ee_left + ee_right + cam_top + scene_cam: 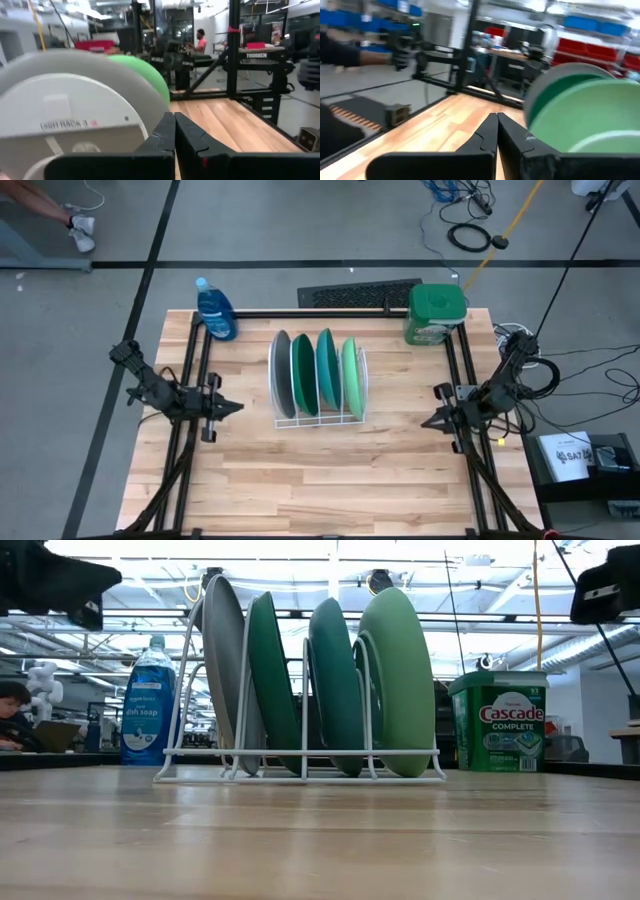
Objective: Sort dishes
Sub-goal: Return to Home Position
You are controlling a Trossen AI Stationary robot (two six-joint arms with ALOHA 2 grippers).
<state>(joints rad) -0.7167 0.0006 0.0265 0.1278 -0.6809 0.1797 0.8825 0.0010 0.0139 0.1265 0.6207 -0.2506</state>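
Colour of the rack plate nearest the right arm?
Light green. The plate shows best in the low view, at the wire rack's end.

In the high view the left arm (160, 392) lies folded at the left of the frame, elbow to the upper left, and the left gripper (232, 407) points toward the centre. The right arm (500, 390) mirrors it at the right of the frame, and the right gripper (428, 421) points left toward the centre. Both wrist views show the jaws pressed together, tips meeting at mid-frame. In the low view only dark parts of the arms show, in the two upper corners.
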